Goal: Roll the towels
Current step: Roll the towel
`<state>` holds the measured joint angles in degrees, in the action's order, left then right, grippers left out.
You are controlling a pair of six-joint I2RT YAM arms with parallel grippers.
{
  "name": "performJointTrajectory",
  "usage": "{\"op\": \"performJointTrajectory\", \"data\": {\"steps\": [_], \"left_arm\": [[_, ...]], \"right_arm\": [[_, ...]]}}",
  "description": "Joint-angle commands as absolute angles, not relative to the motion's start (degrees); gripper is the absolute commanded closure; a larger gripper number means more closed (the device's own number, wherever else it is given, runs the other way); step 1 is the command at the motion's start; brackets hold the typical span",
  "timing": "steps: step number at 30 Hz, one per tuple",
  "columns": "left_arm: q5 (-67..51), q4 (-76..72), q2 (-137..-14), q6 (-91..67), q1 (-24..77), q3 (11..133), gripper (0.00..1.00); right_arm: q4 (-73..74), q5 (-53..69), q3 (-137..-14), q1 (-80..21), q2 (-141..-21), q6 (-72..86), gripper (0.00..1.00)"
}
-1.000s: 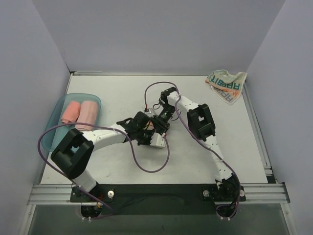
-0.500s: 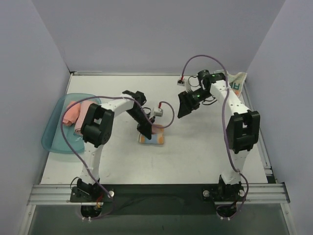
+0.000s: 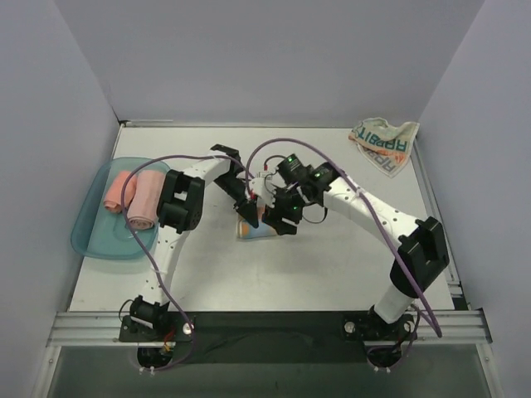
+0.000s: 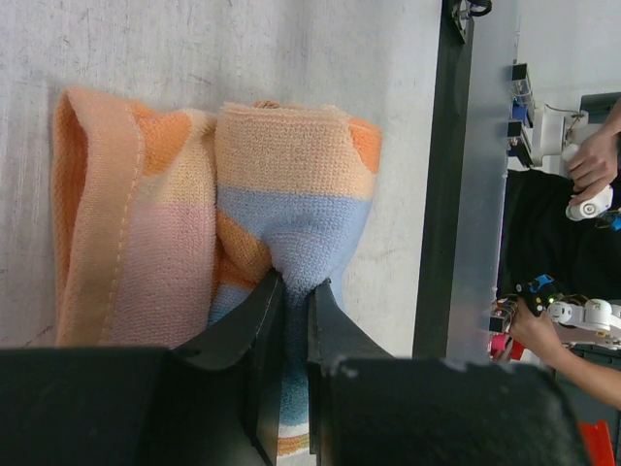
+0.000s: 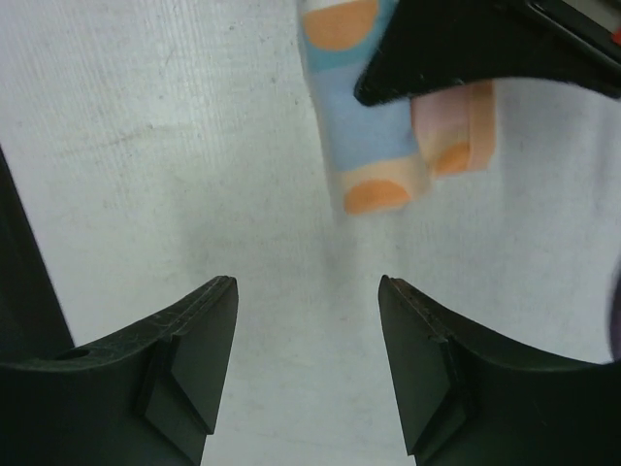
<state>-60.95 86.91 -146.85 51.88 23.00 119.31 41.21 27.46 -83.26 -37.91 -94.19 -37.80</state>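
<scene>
bright, even light from above; soft faint shadows on the table point(image 3: 332, 274); the right wrist view's striped towel looks blurred.

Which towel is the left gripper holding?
The striped towel with orange dots in the middle, pinched by the left gripper; two pink rolls lie in the teal tray, the RABBIT towel lies far right.

The top external camera looked down from high behind the near edge, far enough to take in the whole table point(image 3: 332, 265). Both wrist cameras faced down at close range, and all three views shared the striped towel point(image 3: 253, 233) point(image 4: 291, 184) point(image 5: 369, 136) at mid-table.
</scene>
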Motion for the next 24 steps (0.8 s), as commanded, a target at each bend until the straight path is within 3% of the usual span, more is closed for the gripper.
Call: {"op": "performJointTrajectory", "data": {"steps": [1,7,14,17,18,21,24], "left_arm": [[-51.2,90.3,-150.9,56.5,22.9,119.3,0.94],[-50.7,90.3,-150.7,57.4,22.8,117.5,0.91],[-51.4,90.3,-151.3,56.7,22.4,118.3,0.88],[-52.1,90.5,-150.6,56.9,21.6,118.0,0.84],[-53.5,90.6,-150.2,57.1,21.3,117.8,0.81],[-57.4,87.8,-146.2,56.1,18.9,115.1,0.64],[-59.4,82.0,-140.0,52.1,15.6,111.2,0.54]], "right_arm": [[30.8,16.2,-78.6,-42.1,-95.3,-41.9,0.4],[14.1,9.9,-73.3,-47.5,-100.6,-48.0,0.37],[11.3,12.2,-70.5,-48.3,-105.5,-51.5,0.42],[11.9,14.0,-70.2,-48.3,-107.4,-51.2,0.61],[12.6,14.6,-70.3,-48.3,-107.8,-51.2,0.77],[19.4,20.8,-73.0,-46.7,-108.9,-49.4,1.0],[28.2,27.3,-76.7,-44.5,-109.9,-47.6,1.0]]}}
